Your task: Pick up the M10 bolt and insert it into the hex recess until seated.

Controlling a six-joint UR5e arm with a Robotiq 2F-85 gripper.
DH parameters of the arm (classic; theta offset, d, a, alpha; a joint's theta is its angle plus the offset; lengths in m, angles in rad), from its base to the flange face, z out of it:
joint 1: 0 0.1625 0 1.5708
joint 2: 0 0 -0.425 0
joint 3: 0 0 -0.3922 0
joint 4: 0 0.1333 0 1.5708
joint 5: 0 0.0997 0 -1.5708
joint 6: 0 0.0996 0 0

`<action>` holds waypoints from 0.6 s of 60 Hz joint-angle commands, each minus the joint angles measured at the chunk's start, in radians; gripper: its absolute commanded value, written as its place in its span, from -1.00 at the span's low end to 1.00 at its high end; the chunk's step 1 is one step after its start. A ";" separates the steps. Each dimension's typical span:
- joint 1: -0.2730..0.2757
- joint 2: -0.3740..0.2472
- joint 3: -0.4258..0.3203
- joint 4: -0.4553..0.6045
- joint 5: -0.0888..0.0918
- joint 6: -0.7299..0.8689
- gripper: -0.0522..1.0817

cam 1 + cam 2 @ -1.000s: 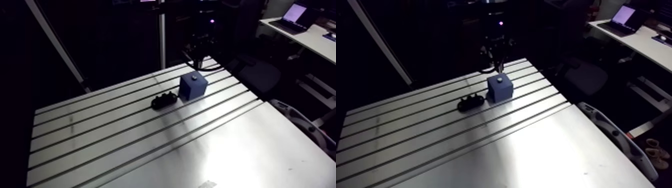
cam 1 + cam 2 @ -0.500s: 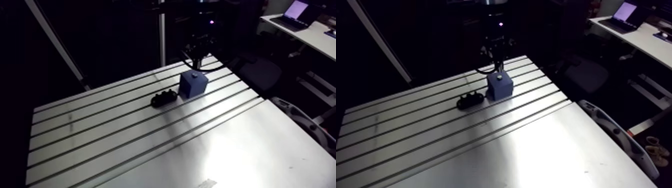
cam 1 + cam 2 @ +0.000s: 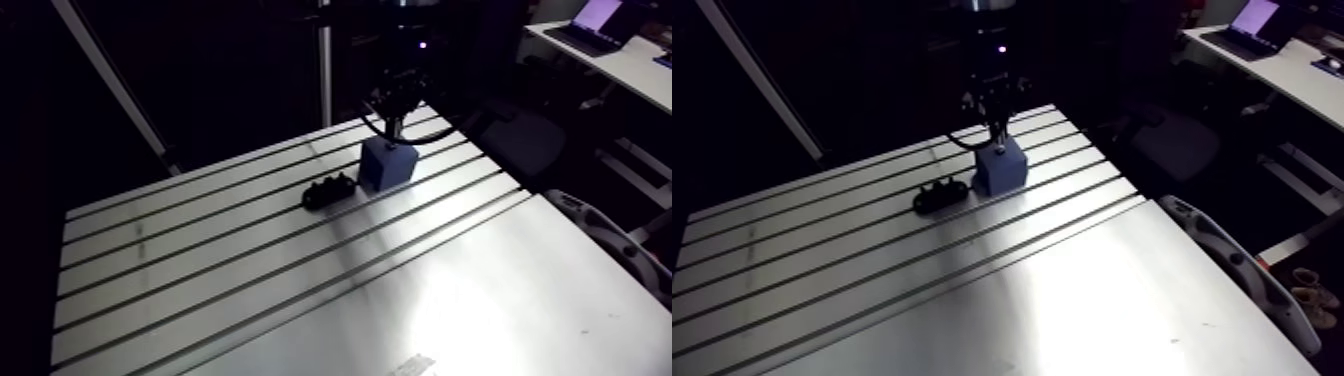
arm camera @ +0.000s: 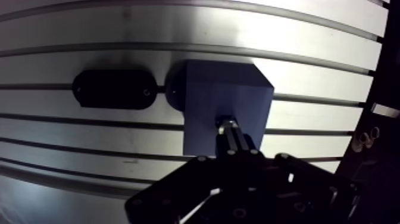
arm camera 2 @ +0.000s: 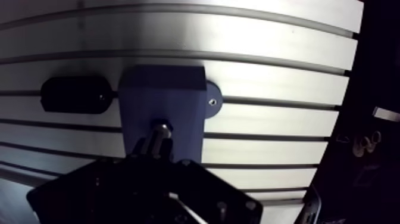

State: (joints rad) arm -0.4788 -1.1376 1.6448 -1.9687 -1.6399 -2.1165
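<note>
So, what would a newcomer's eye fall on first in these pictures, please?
The dark blue rectangular block stands out on the bright slotted aluminium table, with the black tool poised right over its top. A black oval part lies close beside the block.

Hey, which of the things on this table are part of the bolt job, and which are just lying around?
Part of the job:
- bolt, at the tip of the hand
- blue block, right under the bolt

Just lying about:
- black piece, next to the block on the slotted table
</note>
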 commanded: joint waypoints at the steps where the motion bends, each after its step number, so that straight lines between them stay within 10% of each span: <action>1: 0.000 0.005 -0.001 -0.008 -0.001 -0.004 0.99; 36: 0.002 0.014 0.002 -0.016 -0.001 -0.004 0.99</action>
State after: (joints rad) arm -0.4773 -1.1250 1.6461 -1.9831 -1.6405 -2.1208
